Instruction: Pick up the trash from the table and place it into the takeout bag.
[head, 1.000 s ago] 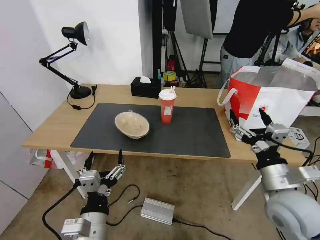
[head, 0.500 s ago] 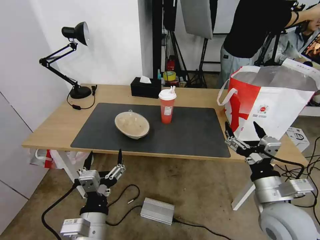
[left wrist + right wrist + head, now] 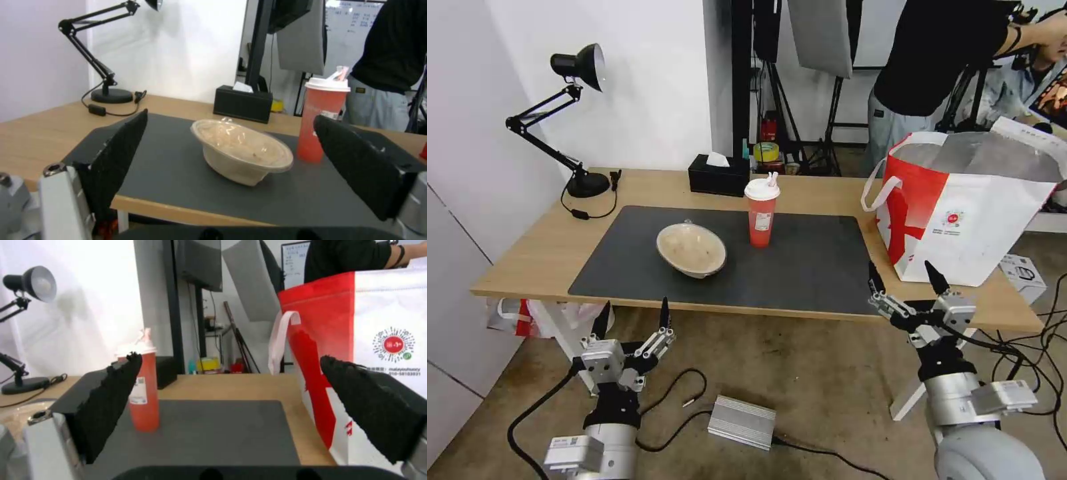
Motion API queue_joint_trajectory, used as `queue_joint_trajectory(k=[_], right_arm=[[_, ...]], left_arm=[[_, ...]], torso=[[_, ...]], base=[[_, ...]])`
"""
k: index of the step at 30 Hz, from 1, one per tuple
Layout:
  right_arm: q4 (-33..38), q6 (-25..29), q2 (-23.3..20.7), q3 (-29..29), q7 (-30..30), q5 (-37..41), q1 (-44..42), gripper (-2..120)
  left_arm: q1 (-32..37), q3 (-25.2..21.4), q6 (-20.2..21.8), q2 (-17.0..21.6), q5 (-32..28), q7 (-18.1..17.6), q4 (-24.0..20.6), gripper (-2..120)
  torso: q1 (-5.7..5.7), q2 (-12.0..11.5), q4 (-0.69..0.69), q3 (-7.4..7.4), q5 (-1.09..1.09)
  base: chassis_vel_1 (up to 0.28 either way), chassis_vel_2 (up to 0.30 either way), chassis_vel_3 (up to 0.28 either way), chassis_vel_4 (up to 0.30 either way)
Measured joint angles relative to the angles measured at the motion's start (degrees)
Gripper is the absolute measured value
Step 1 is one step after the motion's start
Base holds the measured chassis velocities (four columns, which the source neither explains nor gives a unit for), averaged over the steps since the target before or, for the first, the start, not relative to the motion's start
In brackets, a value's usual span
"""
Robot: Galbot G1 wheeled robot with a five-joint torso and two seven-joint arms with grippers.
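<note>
We count two pieces of trash on the table (image 3: 527,257): one shallow beige bowl (image 3: 691,249) at the centre of the head view, tilted on the dark grey mat (image 3: 800,267), and one red cup (image 3: 762,211) with a white lid standing upright just to its right and a little farther back. In the left wrist view the bowl (image 3: 242,151) seems to carry a clear film or lid, though we cannot make that out for certain.

The takeout bag (image 3: 967,207) stands open at the right of the frame on the table's right end, its far edge cut off; whatever lies inside is hidden from us.

One black tissue box (image 3: 718,175) and one desk lamp (image 3: 570,113) sit along the back of the table.

The left gripper (image 3: 632,319) hangs at the lower left, below the table's front edge, jaws spread wide and empty. The right gripper (image 3: 904,281) sits at the lower right, just before the bag's near corner, also wide and empty.
</note>
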Motion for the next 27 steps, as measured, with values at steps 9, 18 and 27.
queue_joint_trajectory(k=[9,18,27], right_arm=[[-0.40,1.04,0.52,-1.71,0.07,-2.04,-1.34,100],[-0.99,2.24,1.80,-4.56,0.20,-5.26,-2.98,100],[-1.62,3.12,3.31,-7.06,0.91,-8.68,-4.45,100]], left_arm=[[0.14,-0.02,0.02,0.06,-0.04,-0.02,-0.10,100],[0.18,0.08,0.05,-0.16,0.08,-0.02,-0.10,100],[0.28,-0.08,0.04,0.09,0.11,-0.03,-0.07,100]], torso=[[0.00,0.00,0.00,0.01,0.00],[0.00,0.00,0.00,0.01,0.00],[0.00,0.00,0.00,0.01,0.00]], base=[[0.000,0.000,0.000,0.000],[0.000,0.000,0.000,0.000],[0.000,0.000,0.000,0.000]])
